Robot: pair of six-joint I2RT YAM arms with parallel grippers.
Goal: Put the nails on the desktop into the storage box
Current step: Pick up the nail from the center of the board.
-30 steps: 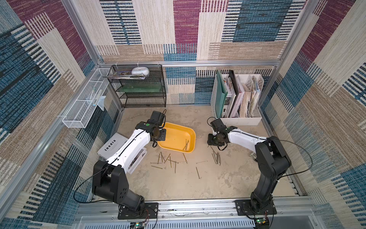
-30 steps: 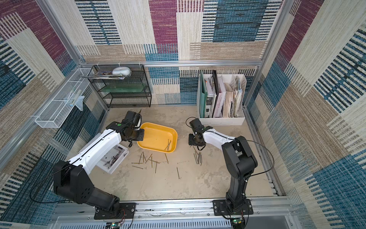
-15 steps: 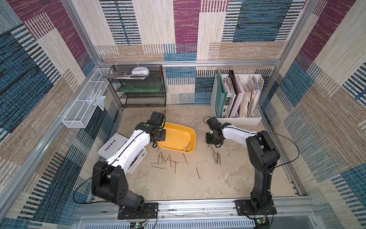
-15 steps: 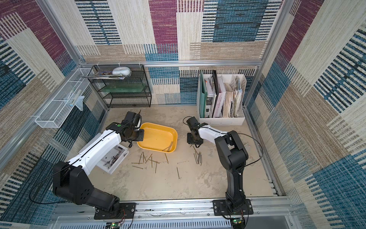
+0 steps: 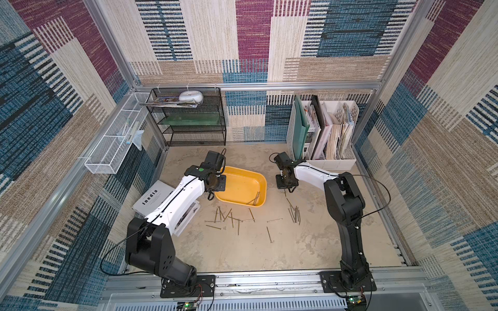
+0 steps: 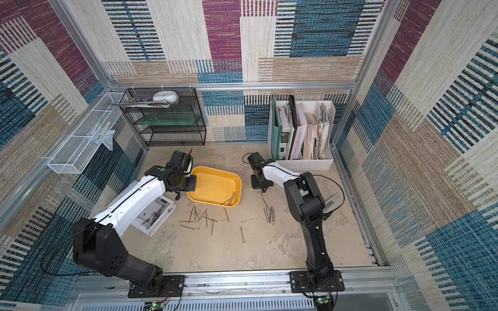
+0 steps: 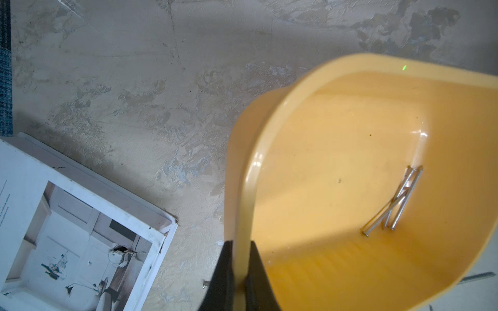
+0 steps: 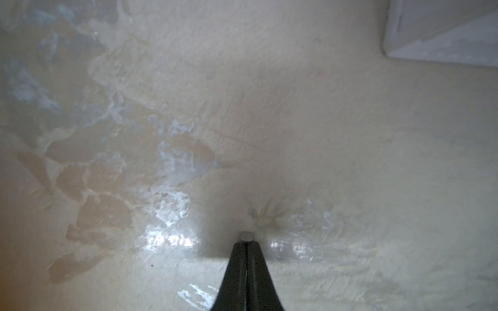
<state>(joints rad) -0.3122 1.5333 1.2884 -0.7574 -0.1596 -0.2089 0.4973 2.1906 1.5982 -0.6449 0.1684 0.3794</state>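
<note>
The yellow storage box (image 5: 262, 185) (image 6: 238, 185) sits mid-desktop with three nails (image 5: 254, 199) (image 7: 398, 202) lying in one corner. My left gripper (image 5: 217, 187) (image 7: 241, 245) is shut on the box's left rim (image 7: 242, 161). Several nails (image 5: 229, 218) (image 6: 204, 218) lie scattered in front of the box, and a tighter bunch of nails (image 5: 295, 214) (image 6: 269, 214) lies to the right. My right gripper (image 5: 286, 189) (image 8: 246, 242) points down at the desktop (image 8: 350, 161) right of the box, shut on a nail whose flat head (image 8: 246, 236) shows at its tips.
A white book (image 5: 156, 196) (image 7: 67, 242) lies under my left arm. At the back stand a black mesh rack (image 5: 194, 121) and a white file organiser (image 5: 328, 159) (image 8: 444, 35), close behind my right gripper. A white mesh basket (image 5: 113, 145) hangs on the left wall.
My right gripper has closed, from about half open to shut, and shifted slightly left as the right elbow swung inward. The left arm and box have not moved.
</note>
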